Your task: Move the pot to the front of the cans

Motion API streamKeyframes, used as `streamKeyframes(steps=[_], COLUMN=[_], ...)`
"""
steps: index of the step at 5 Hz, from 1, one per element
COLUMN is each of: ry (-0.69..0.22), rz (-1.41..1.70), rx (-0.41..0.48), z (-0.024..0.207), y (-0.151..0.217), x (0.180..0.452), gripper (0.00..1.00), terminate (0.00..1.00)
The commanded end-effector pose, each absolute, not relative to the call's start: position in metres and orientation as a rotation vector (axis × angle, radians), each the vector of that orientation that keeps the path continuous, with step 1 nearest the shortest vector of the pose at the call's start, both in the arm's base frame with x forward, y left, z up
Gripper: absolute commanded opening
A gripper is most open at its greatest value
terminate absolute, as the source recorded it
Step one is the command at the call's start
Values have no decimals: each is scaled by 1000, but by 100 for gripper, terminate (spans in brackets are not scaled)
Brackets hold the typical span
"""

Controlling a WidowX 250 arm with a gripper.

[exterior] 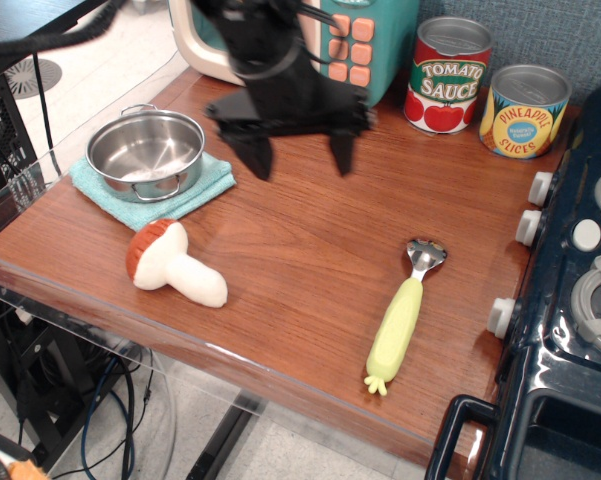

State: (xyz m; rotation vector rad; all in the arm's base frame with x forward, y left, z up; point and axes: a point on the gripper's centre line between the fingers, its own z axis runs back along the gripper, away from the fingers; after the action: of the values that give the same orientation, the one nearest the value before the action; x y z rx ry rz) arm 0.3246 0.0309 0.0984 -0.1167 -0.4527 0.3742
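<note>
The shiny steel pot sits on a teal cloth at the left of the wooden table. The red "Tomato Sauce" can and the yellow "Pineapple Slices" can stand at the back right. My gripper hangs above the table's middle-left, to the right of the pot. Its two black fingers are spread apart and hold nothing.
A plush mushroom lies in front of the pot. A yellow-handled peeler lies at front right. A toy microwave stands at the back. A dark toy stove borders the right edge.
</note>
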Motion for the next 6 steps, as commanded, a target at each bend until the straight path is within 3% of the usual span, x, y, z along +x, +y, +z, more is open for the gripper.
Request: streamKeyframes(steps=[1, 2, 4, 6], ry=[-480, -467, -386, -314], rz=[487, 534, 524, 511], rx=[-48, -13, 93, 122], z=[114, 109, 76, 57], y=[101, 123, 130, 137], x=[351, 353, 354, 350], gripper=[100, 100, 100, 100], terminate=[0, 0, 0, 0])
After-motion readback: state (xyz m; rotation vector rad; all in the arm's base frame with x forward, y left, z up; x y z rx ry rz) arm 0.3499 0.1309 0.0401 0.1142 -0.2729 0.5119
